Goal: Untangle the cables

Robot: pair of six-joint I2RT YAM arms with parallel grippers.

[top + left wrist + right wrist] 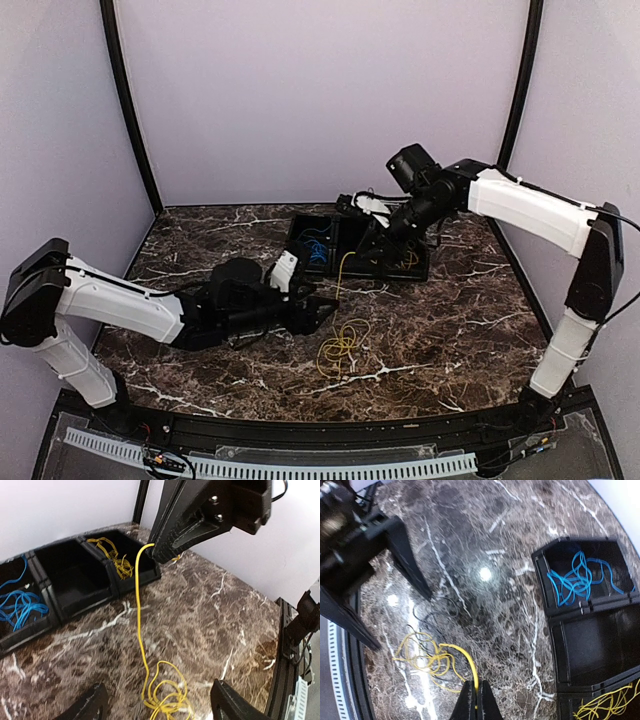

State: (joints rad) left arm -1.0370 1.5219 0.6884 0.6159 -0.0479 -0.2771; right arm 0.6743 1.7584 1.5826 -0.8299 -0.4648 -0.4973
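A loose tangle of yellow cables point(340, 346) lies on the marble table, with its thin dark shadows beside it. One yellow cable point(138, 615) rises from the tangle point(422, 656) up to my right gripper point(477, 702), which is shut on it above the table in front of the black tray. That gripper point(362, 248) hangs at the tray's near edge. My left gripper point(325, 310) is open just left of the tangle. Its fingers point(230, 705) point towards the hanging cable without touching it.
A black tray point(300, 232) with three compartments stands at the back centre. One compartment holds blue cables point(580, 579), the middle one point(75, 577) looks bare, and the third holds yellow cables point(116, 560). Walls enclose the table on three sides.
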